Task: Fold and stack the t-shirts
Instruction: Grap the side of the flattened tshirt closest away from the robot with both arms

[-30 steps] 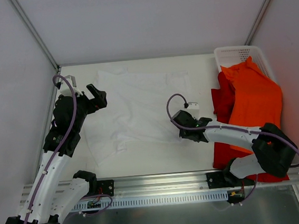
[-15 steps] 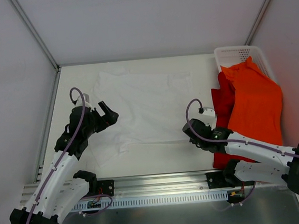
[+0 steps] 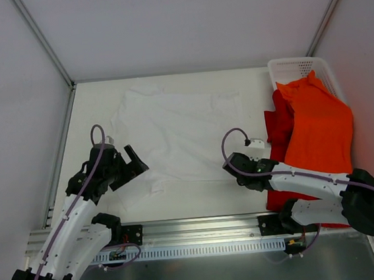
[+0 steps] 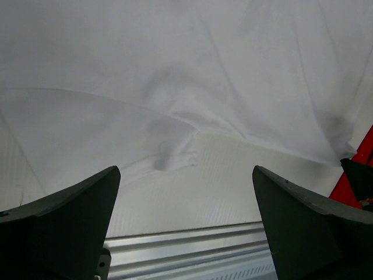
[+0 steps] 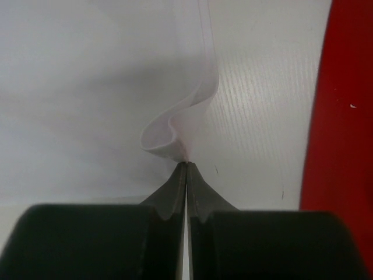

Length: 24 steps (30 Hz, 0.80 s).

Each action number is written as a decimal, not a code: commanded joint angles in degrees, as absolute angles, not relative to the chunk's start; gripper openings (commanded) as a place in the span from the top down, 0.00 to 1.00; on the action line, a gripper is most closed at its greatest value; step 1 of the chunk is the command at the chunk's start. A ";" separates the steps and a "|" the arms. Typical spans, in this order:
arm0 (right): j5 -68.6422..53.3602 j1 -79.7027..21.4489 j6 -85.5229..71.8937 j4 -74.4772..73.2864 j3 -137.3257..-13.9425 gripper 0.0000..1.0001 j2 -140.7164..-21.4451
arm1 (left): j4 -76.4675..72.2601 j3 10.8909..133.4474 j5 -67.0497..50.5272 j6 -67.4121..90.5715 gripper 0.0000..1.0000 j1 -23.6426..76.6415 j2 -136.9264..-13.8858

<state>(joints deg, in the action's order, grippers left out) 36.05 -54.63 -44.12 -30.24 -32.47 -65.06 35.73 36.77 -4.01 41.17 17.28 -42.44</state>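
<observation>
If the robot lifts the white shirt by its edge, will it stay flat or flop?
Probably flop: the white shirt curls into a loop where the right gripper pinches it. It likely drags and wrinkles, as its creases suggest.

We look down on the whole counter (image 3: 251, 84) from above and behind the arms, while each wrist camera peers close past the left hand (image 4: 183, 192) or right hand (image 5: 186, 175) at the same white t-shirt (image 3: 179, 131).
</observation>
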 commanded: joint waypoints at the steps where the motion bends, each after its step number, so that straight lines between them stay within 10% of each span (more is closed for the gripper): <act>1: 39.72 -54.76 -44.12 -30.41 -35.24 1.00 -66.71 | 46.65 40.16 -2.21 41.48 0.01 17.84 -40.17; 24: 29.27 -54.23 -30.15 -12.57 -37.00 1.00 -75.68 | 62.31 32.70 3.69 62.75 0.08 18.54 -35.59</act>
<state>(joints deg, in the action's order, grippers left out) 30.15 -54.57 -33.06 -15.16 -35.94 -76.16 55.59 32.86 2.37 58.85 17.72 -33.54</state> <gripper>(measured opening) 0.007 0.936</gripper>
